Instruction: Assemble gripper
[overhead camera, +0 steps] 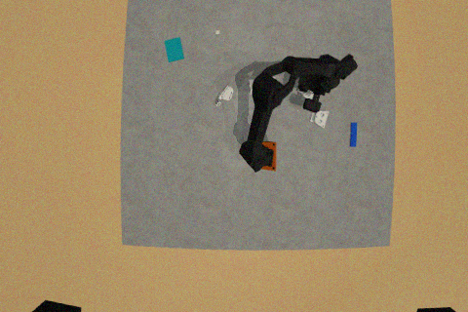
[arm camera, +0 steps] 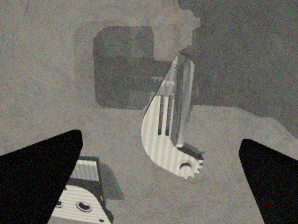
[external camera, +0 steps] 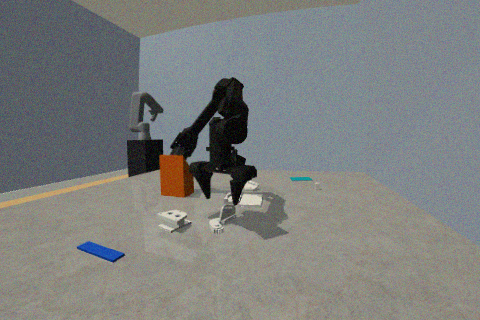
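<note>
My gripper point(external camera: 222, 200) point(arm camera: 161, 143) is open and empty. Its fingers are above and to either side of a white curved jaw point(arm camera: 156, 127) point(external camera: 217, 223) with gear teeth at one end, lying on the table. A white two-holed part point(overhead camera: 320, 118) point(external camera: 173, 217) point(arm camera: 75, 192) stands beside that jaw, partly behind a finger in the wrist view. Another small white piece point(overhead camera: 226, 94), apparently the second jaw, lies left of the arm. A flat white part point(external camera: 251, 200) lies beyond the gripper, mostly hidden under the arm in the top view. I cannot tell which white part is base or housing plate.
An orange block point(overhead camera: 273, 156) point(external camera: 172, 176) stands by the arm's base. A blue bar point(overhead camera: 353, 135) point(external camera: 100, 251) lies beyond the two-holed part. A teal rectangle point(overhead camera: 175, 50) point(external camera: 301, 179) and a tiny white cube point(overhead camera: 217, 32) lie far off on the grey mat point(overhead camera: 195, 205).
</note>
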Motion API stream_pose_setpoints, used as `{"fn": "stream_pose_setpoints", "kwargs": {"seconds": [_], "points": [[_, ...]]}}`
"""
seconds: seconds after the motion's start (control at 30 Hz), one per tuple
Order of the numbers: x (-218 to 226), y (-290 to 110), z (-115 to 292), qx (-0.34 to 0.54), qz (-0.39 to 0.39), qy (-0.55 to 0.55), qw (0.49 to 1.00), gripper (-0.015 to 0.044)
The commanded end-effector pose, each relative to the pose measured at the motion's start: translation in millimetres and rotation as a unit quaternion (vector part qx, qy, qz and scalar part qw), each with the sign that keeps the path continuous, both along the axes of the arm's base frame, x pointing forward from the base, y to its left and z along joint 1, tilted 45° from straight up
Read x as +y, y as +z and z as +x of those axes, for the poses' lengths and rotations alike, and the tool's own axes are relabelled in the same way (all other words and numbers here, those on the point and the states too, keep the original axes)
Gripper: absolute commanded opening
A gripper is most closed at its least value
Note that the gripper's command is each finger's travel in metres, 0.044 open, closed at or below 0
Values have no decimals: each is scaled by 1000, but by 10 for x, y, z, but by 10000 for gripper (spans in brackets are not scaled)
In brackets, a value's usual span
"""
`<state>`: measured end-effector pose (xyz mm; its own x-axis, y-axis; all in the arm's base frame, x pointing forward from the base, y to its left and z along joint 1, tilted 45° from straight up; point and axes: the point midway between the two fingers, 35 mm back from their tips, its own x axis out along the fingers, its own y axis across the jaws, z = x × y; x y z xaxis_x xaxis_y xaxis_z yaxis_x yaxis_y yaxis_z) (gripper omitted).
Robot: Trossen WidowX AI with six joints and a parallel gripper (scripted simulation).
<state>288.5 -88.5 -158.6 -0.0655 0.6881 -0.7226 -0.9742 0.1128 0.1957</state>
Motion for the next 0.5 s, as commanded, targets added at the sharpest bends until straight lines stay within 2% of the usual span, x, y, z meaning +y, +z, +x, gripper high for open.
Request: {"fn": "stream_pose_setpoints", "kwargs": {"seconds": [0.0,0.47], "points": [[4,-4,4,0,1,-3,1000,440],[27,-31,2,0,0,0,1000,440]]}}
